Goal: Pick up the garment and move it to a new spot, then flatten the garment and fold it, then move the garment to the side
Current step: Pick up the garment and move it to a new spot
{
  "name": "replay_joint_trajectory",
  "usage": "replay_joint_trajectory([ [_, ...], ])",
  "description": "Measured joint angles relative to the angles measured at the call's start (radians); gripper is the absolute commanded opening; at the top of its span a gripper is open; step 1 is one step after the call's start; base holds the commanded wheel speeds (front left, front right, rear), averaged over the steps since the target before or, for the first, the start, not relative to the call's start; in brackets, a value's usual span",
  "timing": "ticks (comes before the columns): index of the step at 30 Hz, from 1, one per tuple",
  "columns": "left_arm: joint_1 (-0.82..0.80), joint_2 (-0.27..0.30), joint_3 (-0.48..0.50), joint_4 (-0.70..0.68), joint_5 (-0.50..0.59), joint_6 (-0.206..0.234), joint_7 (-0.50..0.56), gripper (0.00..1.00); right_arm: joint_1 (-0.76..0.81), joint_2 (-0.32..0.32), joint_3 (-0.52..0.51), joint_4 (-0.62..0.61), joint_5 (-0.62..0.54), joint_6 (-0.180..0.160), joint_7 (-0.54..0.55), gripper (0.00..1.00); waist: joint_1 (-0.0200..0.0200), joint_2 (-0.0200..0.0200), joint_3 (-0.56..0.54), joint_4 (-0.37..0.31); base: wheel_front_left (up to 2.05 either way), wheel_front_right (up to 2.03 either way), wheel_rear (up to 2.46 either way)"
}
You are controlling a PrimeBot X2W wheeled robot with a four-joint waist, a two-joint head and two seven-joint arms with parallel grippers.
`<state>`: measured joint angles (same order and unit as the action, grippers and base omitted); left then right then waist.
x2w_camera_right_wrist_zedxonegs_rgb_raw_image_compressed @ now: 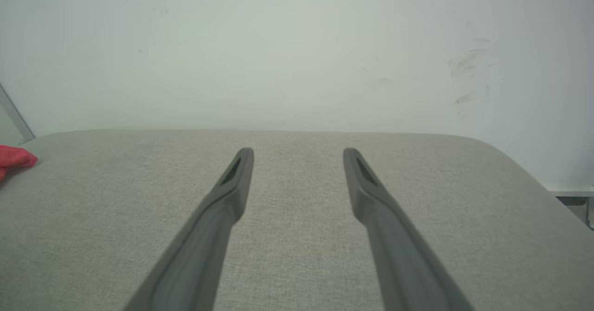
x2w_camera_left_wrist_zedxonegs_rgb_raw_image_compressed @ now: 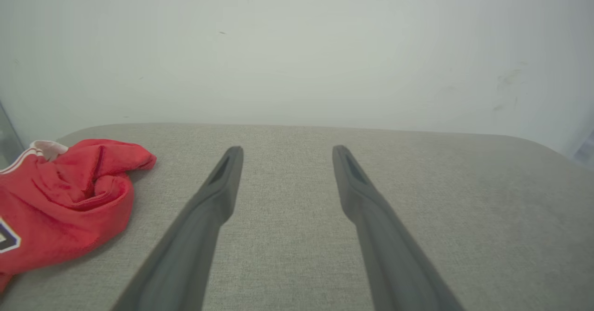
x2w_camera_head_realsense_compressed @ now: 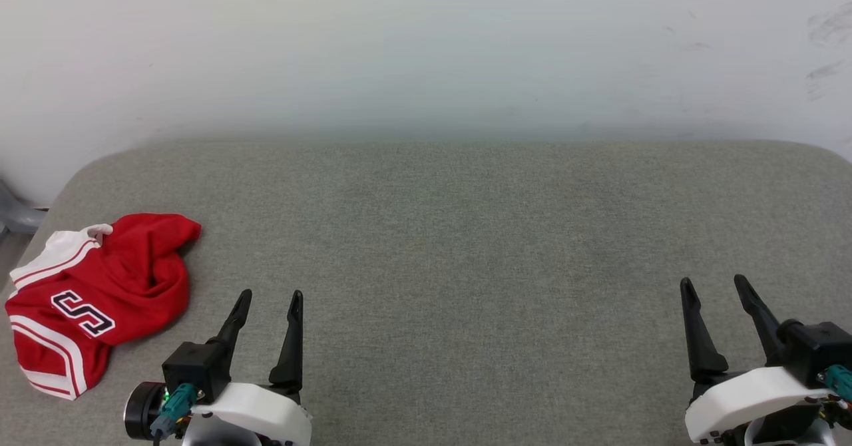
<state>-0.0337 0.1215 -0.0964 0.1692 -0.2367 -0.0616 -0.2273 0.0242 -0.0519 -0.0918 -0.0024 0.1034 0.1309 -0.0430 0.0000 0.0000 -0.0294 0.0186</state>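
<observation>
- Reaching for the garment (x2w_camera_head_realsense_compressed: 100,293) looks like the step in hand, and the first risk sits there. The heap lies at 8 o'clock on the grey padded surface (x2w_camera_head_realsense_compressed: 466,233) with its left part right at that surface's edge, so a sideways nudge could push it over.
- The left gripper (x2w_camera_head_realsense_compressed: 271,294) hovers at 7 o'clock in the head view, fingers spread apart and holding nothing. The garment is at its 9 o'clock, near but not touching.
- The right gripper (x2w_camera_head_realsense_compressed: 713,281), at 4 o'clock, also has its fingers apart and empty. It is well apart from the cloth, so a two-handed lift would need a long reach across.
- A pinch on the bunched top fold could catch several layers at once, or just one. The shirt might then hang twisted and be hard to flatten.
- Soft fabric may slip from narrow fingertips if only a thin edge is taken.
- The garment is a red shirt crumpled into a mound.
  - A white sleeve with red striping lies at its 10 o'clock side.
  - A black, white-outlined character shows on the front.
  - More striped trim runs along its 7 o'clock end.
  - Deep folds roll over toward 2 o'clock.
</observation>
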Motion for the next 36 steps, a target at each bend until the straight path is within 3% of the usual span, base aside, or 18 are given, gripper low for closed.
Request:
replay_joint_trajectory([
  [14,-0.003,-0.01,0.047,0.016,0.076,-0.017,-0.024,1.0,0.003,0.0,0.036,-0.003,-0.065,0.0,-0.019,1.0,0.0,0.0,-0.008,0.064,0.0,0.0,0.0],
  [36,-0.009,-0.011,0.172,0.023,0.105,-0.028,-0.036,1.0,-0.004,0.001,0.089,-0.004,-0.067,0.0,-0.042,1.0,0.0,0.0,-0.01,0.352,0.0,0.0,0.0],
])
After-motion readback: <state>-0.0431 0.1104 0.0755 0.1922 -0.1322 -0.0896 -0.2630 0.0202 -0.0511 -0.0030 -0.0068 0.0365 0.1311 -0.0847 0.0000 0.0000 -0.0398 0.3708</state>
